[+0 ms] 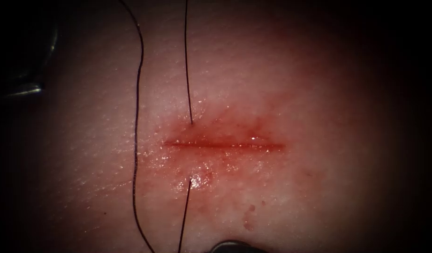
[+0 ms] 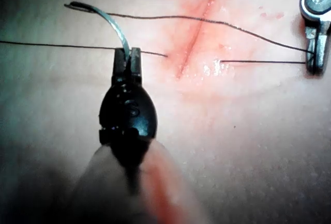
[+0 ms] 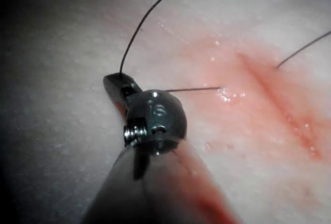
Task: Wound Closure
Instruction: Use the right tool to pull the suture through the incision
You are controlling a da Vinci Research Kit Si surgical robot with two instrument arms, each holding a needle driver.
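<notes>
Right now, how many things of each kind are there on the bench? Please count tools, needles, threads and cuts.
Tools: 2, the left tool shut on the needle, the right tool shut on the thread.
Needles: 1, the needle, out of the tissue.
Threads: 1, the thread, passing under the cut.
Cuts: 1, the cut.
Total: 5.

Red fluid [image 1: 225,131] stains the tissue [image 1: 319,70] around the cut [image 1: 225,145], with small separate spots [image 1: 248,225] just below it.

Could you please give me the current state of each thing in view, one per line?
Left tool: shut on the needle, near one end of its curve.
Right tool: shut on the thread.
Needle: held clear of the tissue.
Thread: passes through the tissue across the cut.
Cut: open, wet with red fluid.
Tissue: one stitch through it.
</notes>
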